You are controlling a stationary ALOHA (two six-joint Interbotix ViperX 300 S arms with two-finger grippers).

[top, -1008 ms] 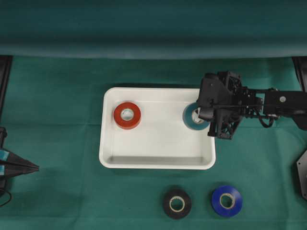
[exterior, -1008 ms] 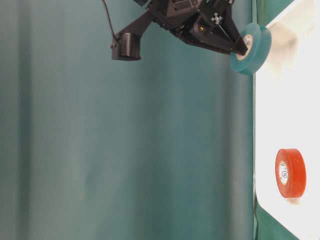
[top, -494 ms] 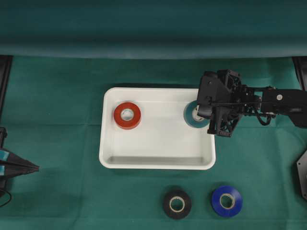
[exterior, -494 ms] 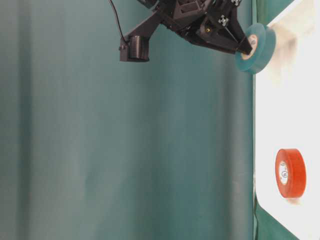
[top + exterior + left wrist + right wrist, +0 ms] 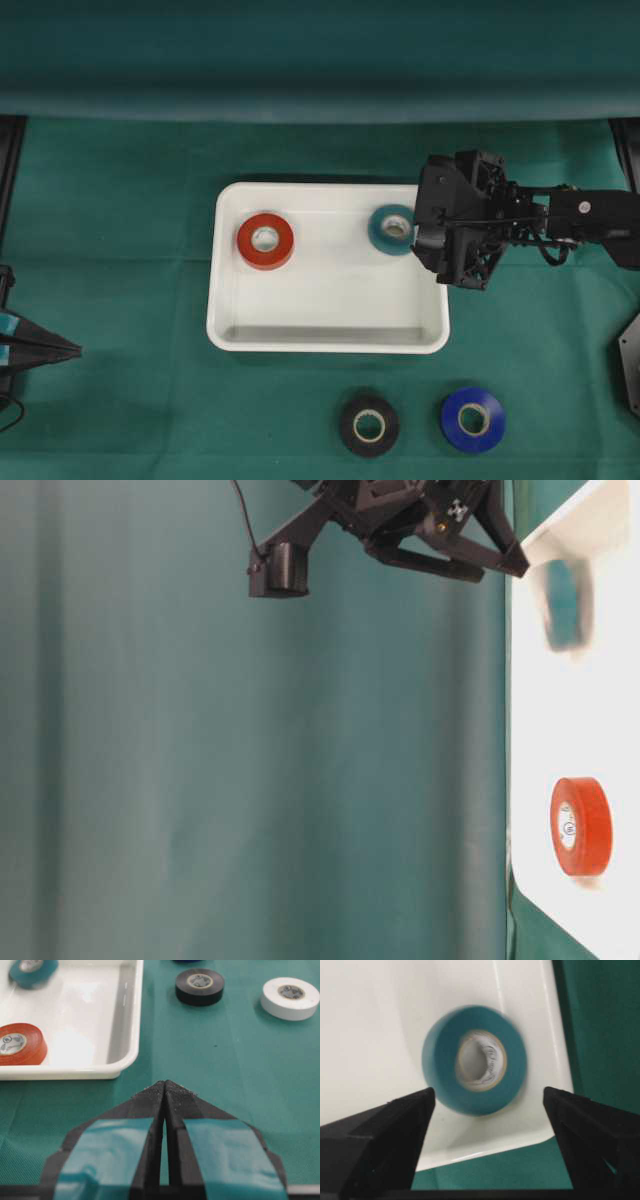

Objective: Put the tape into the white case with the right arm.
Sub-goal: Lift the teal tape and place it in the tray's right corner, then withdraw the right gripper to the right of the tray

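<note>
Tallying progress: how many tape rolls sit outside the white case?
3: black roll and blue roll on the cloth beside the white case; white roll beyond them.

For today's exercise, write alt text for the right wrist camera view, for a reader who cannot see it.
A teal tape roll, slightly blurred, lies inside a white case near its corner, free of the right gripper. The gripper's two black fingers stand wide apart at the bottom of the picture, one on each side of the roll. Green cloth shows beyond the case's rim.

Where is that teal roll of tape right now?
In the overhead view, the teal tape roll is inside the white case, near its upper right corner, beside the open right gripper.
</note>
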